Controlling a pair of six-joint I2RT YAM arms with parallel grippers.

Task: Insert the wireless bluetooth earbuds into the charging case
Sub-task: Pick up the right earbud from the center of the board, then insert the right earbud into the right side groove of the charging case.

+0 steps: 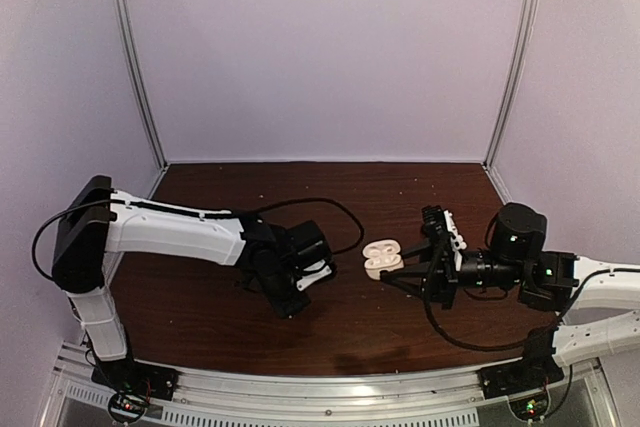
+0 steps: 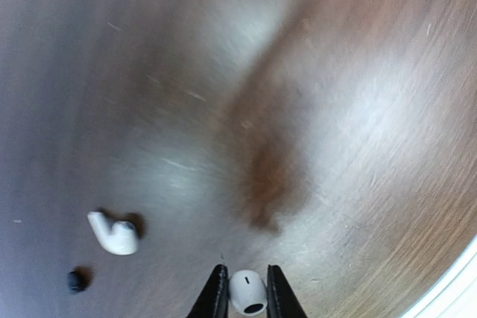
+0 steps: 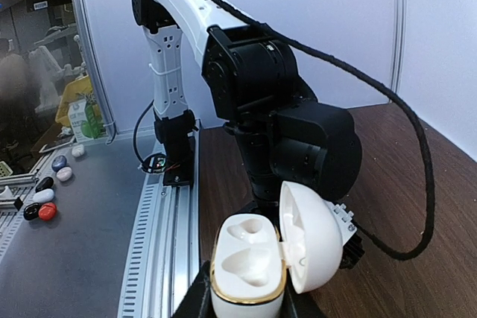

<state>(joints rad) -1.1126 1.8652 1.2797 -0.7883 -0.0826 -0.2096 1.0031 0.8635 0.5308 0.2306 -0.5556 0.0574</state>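
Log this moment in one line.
left gripper: shut on white earbud | right gripper: holding open charging case, sockets empty | table: second white earbud loose

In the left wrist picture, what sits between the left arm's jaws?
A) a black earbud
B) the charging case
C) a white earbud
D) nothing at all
C: a white earbud is pinched between the left arm's jaws, while the black earbud lies apart on the table.
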